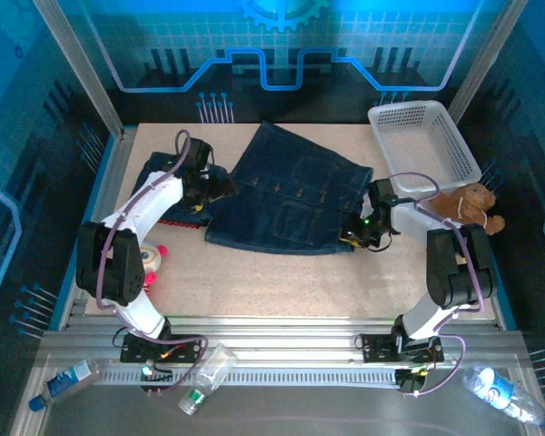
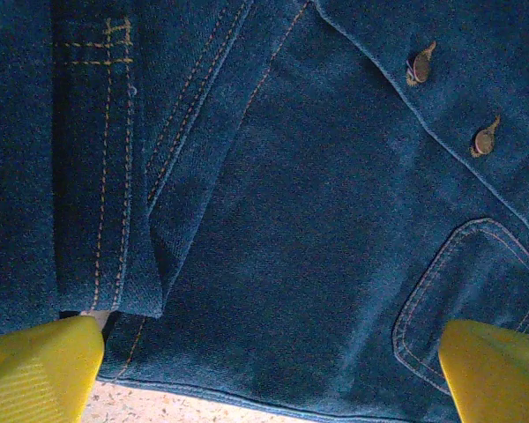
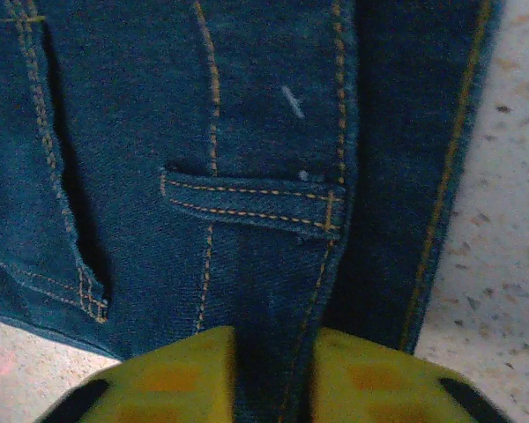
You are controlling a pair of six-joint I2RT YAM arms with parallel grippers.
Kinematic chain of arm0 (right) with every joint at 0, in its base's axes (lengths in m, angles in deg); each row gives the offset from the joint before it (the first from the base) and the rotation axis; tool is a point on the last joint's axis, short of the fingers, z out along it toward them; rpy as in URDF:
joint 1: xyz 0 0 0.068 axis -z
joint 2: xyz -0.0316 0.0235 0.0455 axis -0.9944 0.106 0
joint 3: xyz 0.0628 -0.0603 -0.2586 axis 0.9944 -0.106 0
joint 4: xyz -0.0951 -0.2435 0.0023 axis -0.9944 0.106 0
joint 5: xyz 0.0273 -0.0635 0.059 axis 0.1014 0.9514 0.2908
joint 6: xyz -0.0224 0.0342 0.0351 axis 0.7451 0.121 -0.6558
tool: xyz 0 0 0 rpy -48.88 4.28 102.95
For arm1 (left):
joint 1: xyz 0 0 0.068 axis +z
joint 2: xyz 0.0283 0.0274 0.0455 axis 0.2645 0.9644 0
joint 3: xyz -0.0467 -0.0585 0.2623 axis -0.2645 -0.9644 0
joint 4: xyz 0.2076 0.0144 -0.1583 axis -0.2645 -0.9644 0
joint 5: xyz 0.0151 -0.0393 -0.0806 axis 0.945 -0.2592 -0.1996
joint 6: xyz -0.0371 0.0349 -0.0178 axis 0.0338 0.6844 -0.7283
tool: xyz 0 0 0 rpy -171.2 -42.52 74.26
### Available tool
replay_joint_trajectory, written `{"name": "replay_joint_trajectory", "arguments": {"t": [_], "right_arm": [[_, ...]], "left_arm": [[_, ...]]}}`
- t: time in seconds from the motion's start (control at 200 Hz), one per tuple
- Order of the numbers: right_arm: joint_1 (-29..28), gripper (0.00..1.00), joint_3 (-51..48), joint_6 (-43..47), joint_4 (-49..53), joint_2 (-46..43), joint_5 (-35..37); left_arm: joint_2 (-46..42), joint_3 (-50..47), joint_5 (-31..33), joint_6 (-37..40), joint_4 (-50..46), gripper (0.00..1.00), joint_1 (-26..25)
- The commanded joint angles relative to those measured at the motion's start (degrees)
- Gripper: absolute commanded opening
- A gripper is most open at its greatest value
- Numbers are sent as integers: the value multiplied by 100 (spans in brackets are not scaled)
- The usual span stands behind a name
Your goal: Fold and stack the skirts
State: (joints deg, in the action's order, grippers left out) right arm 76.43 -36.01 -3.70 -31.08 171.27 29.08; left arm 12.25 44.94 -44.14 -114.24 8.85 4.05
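Observation:
A dark blue denim skirt [image 1: 291, 195] with front buttons lies spread across the middle of the table. My left gripper [image 1: 220, 188] is at its left edge, open, its yellow fingers [image 2: 44, 370] wide apart over the denim [image 2: 317, 247] near the hem. My right gripper [image 1: 361, 227] is at the skirt's near right corner, shut on a fold of denim [image 3: 273, 291] below a belt loop [image 3: 247, 198]. A second denim skirt [image 1: 154, 171] lies under my left arm. A strip of the red dotted skirt [image 1: 177, 221] shows beneath it. The black skirt is out of view.
A white basket [image 1: 422, 136] stands at the back right, with a brown teddy bear [image 1: 468, 204] just in front of it. A pink-and-white plush doll [image 1: 151, 262] lies by the left arm. Plastic bottles [image 1: 204, 374] lie on the metal rail near the bases.

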Motion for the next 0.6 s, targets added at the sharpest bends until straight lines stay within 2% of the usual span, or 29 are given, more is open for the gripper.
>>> {"name": "replay_joint_trajectory", "arguments": {"t": [0.0, 0.095, 0.215, 0.33, 0.425, 0.595], "right_arm": [[-64, 11, -64, -29, -72, -343, -147], [-64, 0, -274, -102, 88, -740, 180], [-30, 0, -746, -389, 16, -1012, 523], [-21, 0, -1055, -614, -65, -784, 666], [-72, 14, -988, -697, 9, -684, 841], [-89, 15, -776, -622, 275, -859, 1131]], "left_arm": [[-124, -164, -202, -150, 68, 99, 48], [-115, -246, -199, -174, 70, 99, 48], [-116, -396, -221, -239, 75, 99, 49], [-174, -623, -306, -352, 134, 99, 48], [-231, -827, -389, -465, 145, 99, 43], [-449, -1288, -447, -722, 152, 99, 30]]}}
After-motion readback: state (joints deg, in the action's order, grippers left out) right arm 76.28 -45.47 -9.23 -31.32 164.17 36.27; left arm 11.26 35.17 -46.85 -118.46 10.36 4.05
